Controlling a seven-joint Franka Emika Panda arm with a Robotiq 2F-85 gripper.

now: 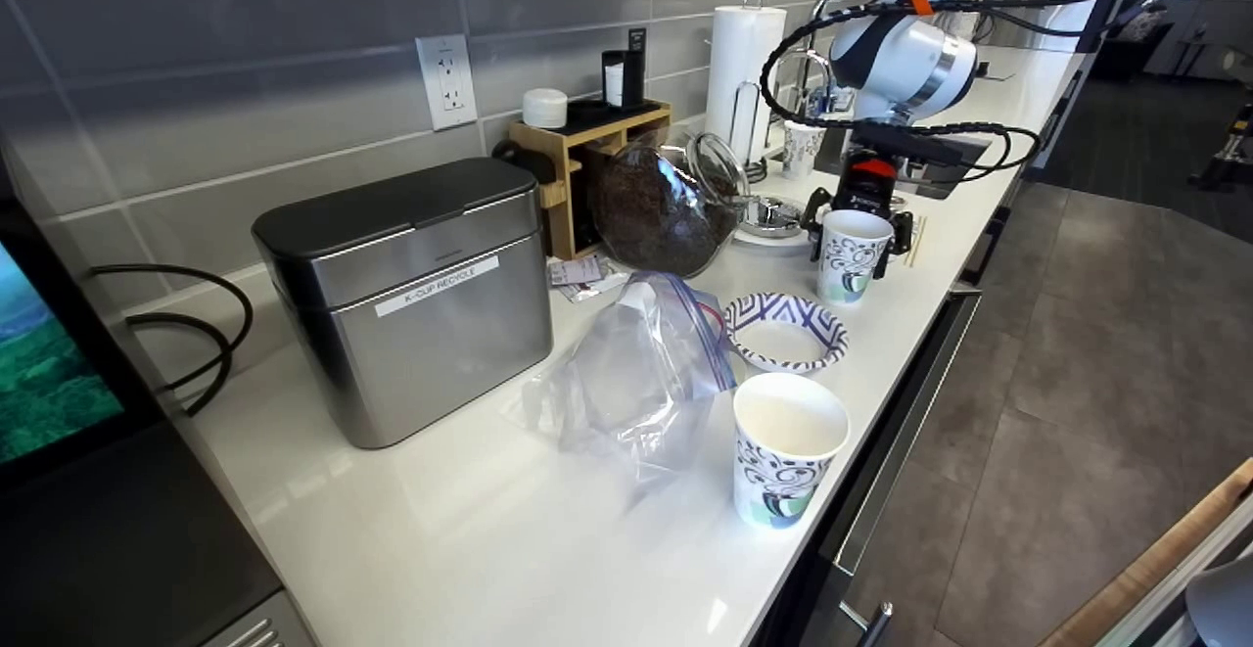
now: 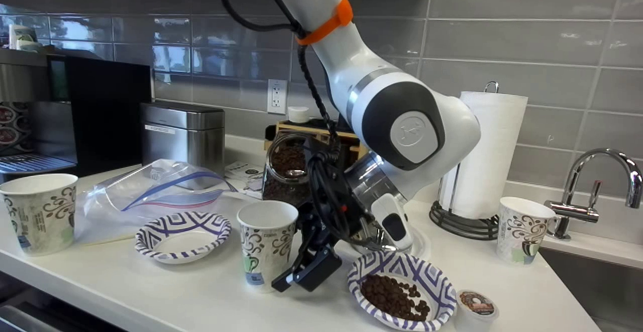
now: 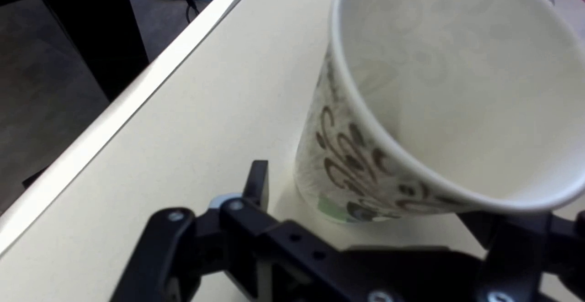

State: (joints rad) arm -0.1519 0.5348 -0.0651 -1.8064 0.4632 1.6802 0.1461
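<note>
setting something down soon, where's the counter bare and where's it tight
Bare: counter in front of the bin, up to bag and near cup; smaller patch between paper towels, bean bowl and sink cup. Crowded: around gripper, middle cup and empty bowl.

On the white label (image 1: 437,286) of the metal bin (image 1: 455,358), I can clearly read "K-CUP RECYCLE". The tiny print on the pod lid (image 2: 477,303) and on a paper cup (image 2: 265,251) is too small for me.

Countertop (image 1: 431,549) bright, floor (image 1: 1057,344) dim; window-like glare on wall tiles (image 2: 81,30). Wrist view soft, faint shadow at base of paper cup (image 3: 425,110).
</note>
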